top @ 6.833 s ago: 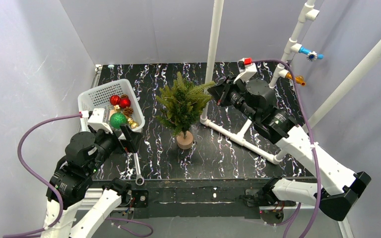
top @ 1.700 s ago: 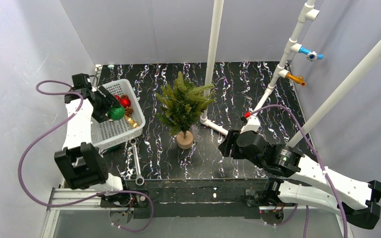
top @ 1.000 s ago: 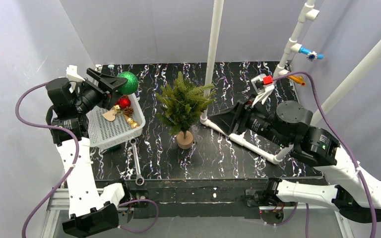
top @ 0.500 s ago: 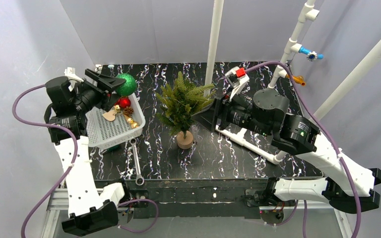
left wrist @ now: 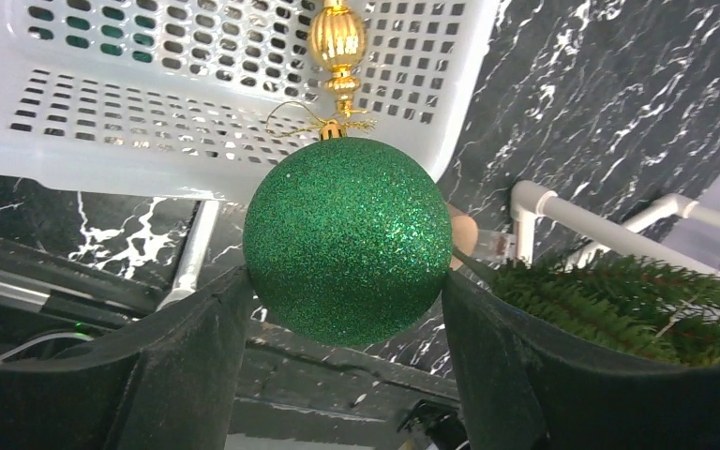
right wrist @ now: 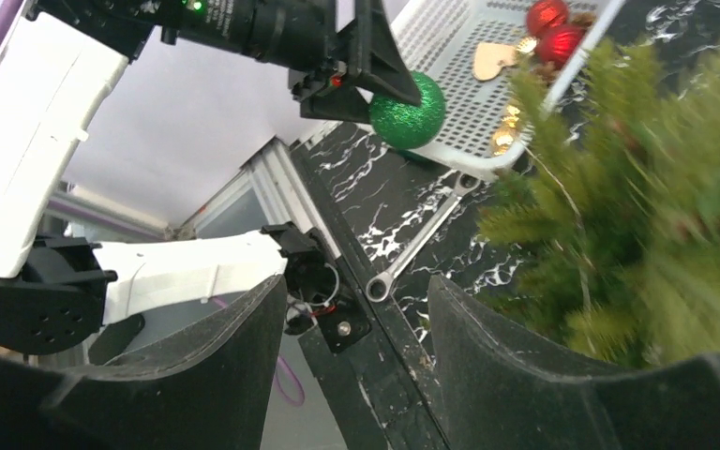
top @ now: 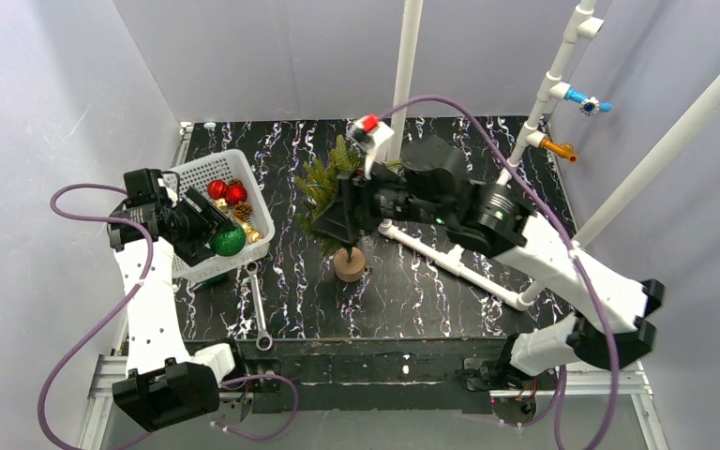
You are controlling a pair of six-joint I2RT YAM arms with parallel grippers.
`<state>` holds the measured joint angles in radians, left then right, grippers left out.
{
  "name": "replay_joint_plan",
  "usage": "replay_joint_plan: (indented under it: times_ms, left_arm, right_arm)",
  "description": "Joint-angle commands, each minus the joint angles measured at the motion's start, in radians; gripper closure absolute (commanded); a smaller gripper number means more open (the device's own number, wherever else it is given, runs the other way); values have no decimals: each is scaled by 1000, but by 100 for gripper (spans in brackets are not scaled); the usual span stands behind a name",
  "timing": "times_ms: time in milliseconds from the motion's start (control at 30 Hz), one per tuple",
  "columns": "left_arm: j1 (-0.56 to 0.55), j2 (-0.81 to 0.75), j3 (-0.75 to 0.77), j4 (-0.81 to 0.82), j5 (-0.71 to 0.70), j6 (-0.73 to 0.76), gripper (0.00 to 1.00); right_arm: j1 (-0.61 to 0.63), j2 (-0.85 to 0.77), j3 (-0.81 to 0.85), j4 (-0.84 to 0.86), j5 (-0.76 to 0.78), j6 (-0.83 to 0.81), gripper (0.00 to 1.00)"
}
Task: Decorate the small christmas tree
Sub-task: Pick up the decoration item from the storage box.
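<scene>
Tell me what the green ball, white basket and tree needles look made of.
The green ball has a grainy, sparkling glitter coating; its core is hidden. The white basket looks like smooth moulded plastic with regular slots. The small christmas tree likely has plastic needles, uniform and stiff-looking.

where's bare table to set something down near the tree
Bare table runs along the near edge, between the wrench and the pipe, in front of the tree. A back strip behind the basket is free too. It is bare between basket and tree; the left gripper holds a green ball over the basket's front part, and the right gripper hangs at the branches.
</scene>
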<state>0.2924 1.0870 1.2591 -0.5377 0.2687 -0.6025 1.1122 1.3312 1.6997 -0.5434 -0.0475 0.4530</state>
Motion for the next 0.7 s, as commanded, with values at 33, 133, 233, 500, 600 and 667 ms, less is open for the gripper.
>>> replay_joint_plan:
  times_ms: [33,133,233,500,600,667]
  left_arm:
    - [1,-9,36,-112,14,63,50]
    - [2,-3,58,-84,153,37,50]
    - [1,12,75,-37,287,-13,51]
    - [-3,-54,-104,215,629,-111,51]
    - [-19,-137,-233,221,658,-82,51]
    - [-59,-209,-343,262,699,-94,51]
  right_arm:
    - [1,189,233,-40,-167,-73,35]
    - [5,302,350,-69,-198,-98,35]
    - [7,387,432,-75,-216,-109,35]
    - [28,392,398,-147,-288,-164,36]
    - [85,254,191,-98,-234,-200,36]
    - [185,72,-9,-128,-54,-202,36]
